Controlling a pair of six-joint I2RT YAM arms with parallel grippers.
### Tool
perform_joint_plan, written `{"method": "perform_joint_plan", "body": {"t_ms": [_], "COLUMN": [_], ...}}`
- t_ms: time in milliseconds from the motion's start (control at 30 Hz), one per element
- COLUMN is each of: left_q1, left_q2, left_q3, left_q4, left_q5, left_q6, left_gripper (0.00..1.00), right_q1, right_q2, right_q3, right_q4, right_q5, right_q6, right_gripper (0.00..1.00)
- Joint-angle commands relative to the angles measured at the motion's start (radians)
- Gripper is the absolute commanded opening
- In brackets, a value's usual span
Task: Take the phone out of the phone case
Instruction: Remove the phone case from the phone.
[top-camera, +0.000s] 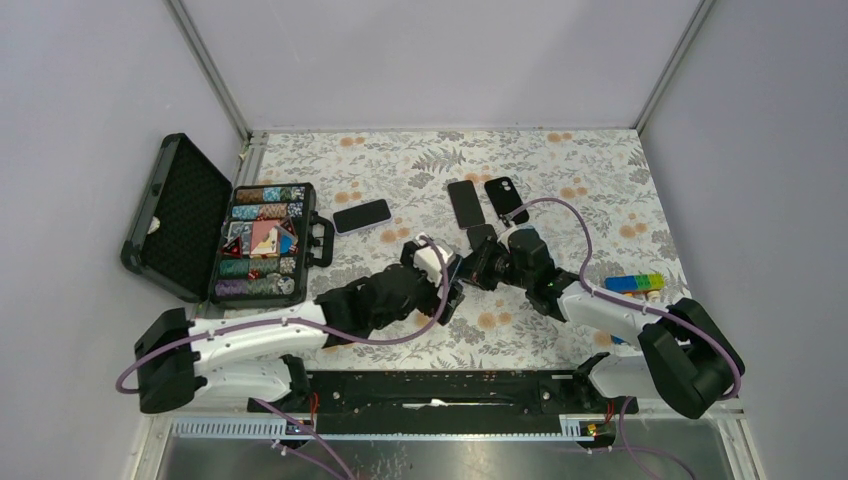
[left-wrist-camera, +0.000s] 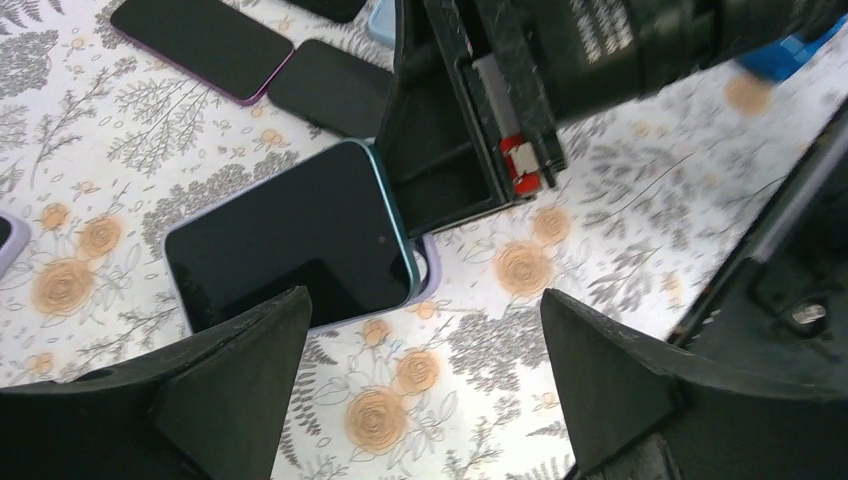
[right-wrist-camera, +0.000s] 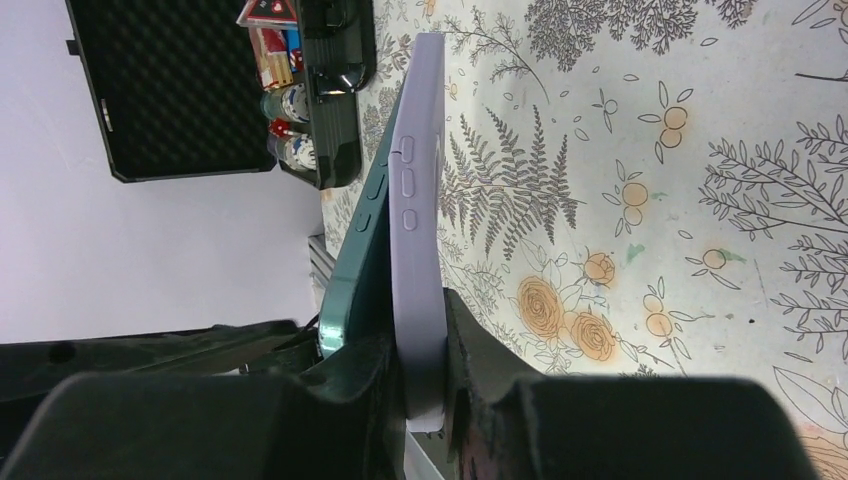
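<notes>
Pale grey walls close in a desk covered with a cloth printed with ferns and orange flowers. Near its middle, where the two arms meet, is the phone, teal-edged with a dark screen, sitting partly in a lilac phone case. The right wrist view shows them edge-on: phone and case meet at the far end, while at the near end the teal body stands clear of the lilac shell with a gap between them. The right hand is closed narrowly on that near end, with the case between its two fingers; whether one finger also presses on the phone cannot be told. The held end of the pair is well above the cloth. The left hand stands just beside them with its fingers spread wide, holding nothing and apart from the phone. Farther back lie three spare phones: one to the left and two side by side with a smaller dark slab near them. At the far left stands a black briefcase, lid open, with rows of chips inside. Near the right arm lies a short row of coloured blocks.
</notes>
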Motion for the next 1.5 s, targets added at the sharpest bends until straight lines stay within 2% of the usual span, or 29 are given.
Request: {"method": "perform_joint_plan", "body": {"t_ms": [0,167,333,433,500,633,867,967,1100,1467], "left_q1": [-0.017,-0.018,-0.017,-0.023,-0.031,-0.034,-0.034,-0.034,-0.034,-0.034], "left_q2": [0.049,0.052,0.095,0.132,0.154,0.176,0.172,0.173,0.159,0.138], "left_q3": [0.061,0.049,0.082,0.142,0.174,0.195,0.188,0.184,0.145,0.083], "left_q4": [-0.012,0.029,0.015,-0.036,-0.075,-0.099,-0.108,-0.12,-0.1,-0.054], "left_q5": [-0.099,-0.106,-0.135,-0.141,-0.185,-0.276,-0.274,-0.262,-0.244,-0.226], "left_q6": [0.106,0.091,0.093,0.111,0.124,0.118,0.115,0.1,0.082,0.059], "left_gripper": [0.89,0.79,0.63,0.6,0.59,0.48,0.48,0.56,0.62,0.62], "right_q1": [0.003,0.003,0.004,0.004,0.004,0.004,0.004,0.004,0.003,0.003], "right_q2": [-0.027,-0.016,-0.003,0.001,-0.002,-0.012,-0.018,-0.017,-0.014,-0.003], "right_q3": [-0.002,-0.014,-0.007,-0.004,-0.003,-0.01,-0.017,-0.015,-0.012,-0.019], "right_q4": [0.132,0.162,0.18,0.187,0.186,0.184,0.187,0.186,0.184,0.212], "right_q5": [-0.023,-0.043,-0.049,-0.057,-0.06,-0.06,-0.059,-0.059,-0.062,-0.076], "right_q6": [0.025,0.038,0.05,0.061,0.065,0.066,0.064,0.069,0.069,0.089], "right_gripper": [0.0,0.0,0.0,0.0,0.0,0.0,0.0,0.0,0.0,0.0]}}
